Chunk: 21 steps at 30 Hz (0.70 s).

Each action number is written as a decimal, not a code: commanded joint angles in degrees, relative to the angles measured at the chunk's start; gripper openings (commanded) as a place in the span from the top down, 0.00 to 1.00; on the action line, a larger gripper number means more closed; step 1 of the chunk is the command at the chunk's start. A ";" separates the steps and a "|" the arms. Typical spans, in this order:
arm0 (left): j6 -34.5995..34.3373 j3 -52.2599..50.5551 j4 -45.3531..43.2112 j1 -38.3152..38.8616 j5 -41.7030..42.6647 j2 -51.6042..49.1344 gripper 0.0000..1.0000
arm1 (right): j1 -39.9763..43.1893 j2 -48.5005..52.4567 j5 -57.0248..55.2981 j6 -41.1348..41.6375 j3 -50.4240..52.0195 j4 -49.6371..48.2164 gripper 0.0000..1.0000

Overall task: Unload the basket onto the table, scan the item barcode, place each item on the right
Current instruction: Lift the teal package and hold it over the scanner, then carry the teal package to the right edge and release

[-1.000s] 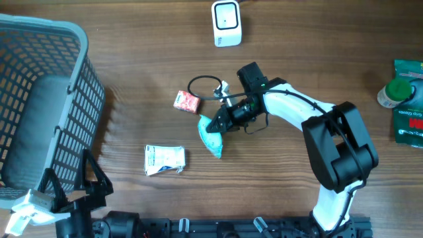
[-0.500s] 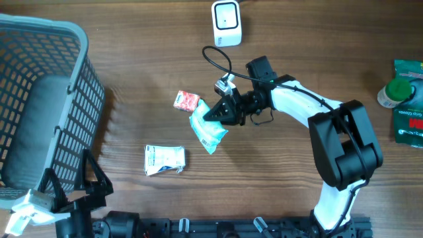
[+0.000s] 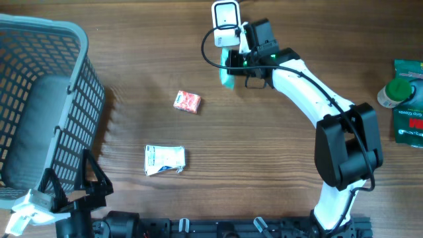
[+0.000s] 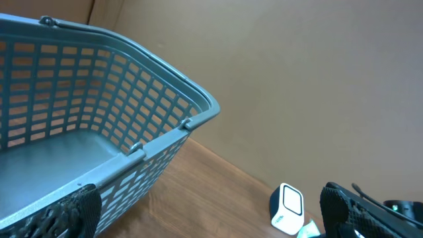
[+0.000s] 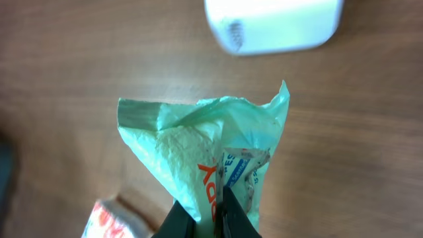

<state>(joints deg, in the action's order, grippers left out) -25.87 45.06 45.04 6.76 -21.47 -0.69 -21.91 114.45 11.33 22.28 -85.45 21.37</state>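
Observation:
My right gripper (image 3: 232, 61) is shut on a mint-green wipes packet (image 5: 211, 158), held off the table just below the white barcode scanner (image 3: 226, 23). In the right wrist view the packet hangs upright from my black fingertips (image 5: 228, 215), its top edge close under the scanner (image 5: 274, 23). From overhead only a green sliver of the packet (image 3: 228, 80) shows beneath the gripper. My left gripper (image 4: 211, 215) stands open at the table's near left, nothing between its fingers; the scanner (image 4: 287, 208) is far off in its view.
A grey mesh basket (image 3: 39, 99) fills the left side. A small red packet (image 3: 187, 102) and a white soft packet lie mid-table. A green-capped bottle (image 3: 395, 91) and a green pouch (image 3: 410, 119) sit at the right edge. A black cable loops beside the scanner.
My right gripper has lifted the green packet from mid-table and carried it up toward the scanner. The left arm has not moved.

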 commanded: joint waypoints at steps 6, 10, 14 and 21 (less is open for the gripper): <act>-0.31 -0.17 -0.13 0.31 0.46 0.15 0.00 | 0.02 2.08 -17.35 3.39 -2.93 -22.45 0.95; -0.31 -0.17 0.33 0.31 0.46 0.15 0.00 | 0.02 13.22 -18.91 1.40 -16.85 -22.75 0.95; -0.31 -0.17 8.22 0.31 0.46 0.15 0.00 | -0.31 23.04 -24.72 -3.50 -33.40 -12.22 0.95; -0.50 -0.22 20.98 0.31 0.44 0.15 0.00 | -5.62 23.02 -36.35 -13.29 -34.34 -11.06 0.95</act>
<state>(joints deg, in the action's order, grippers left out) -26.09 44.84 66.06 6.76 -21.28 -0.73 -25.82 136.77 -19.59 12.58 -117.91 10.17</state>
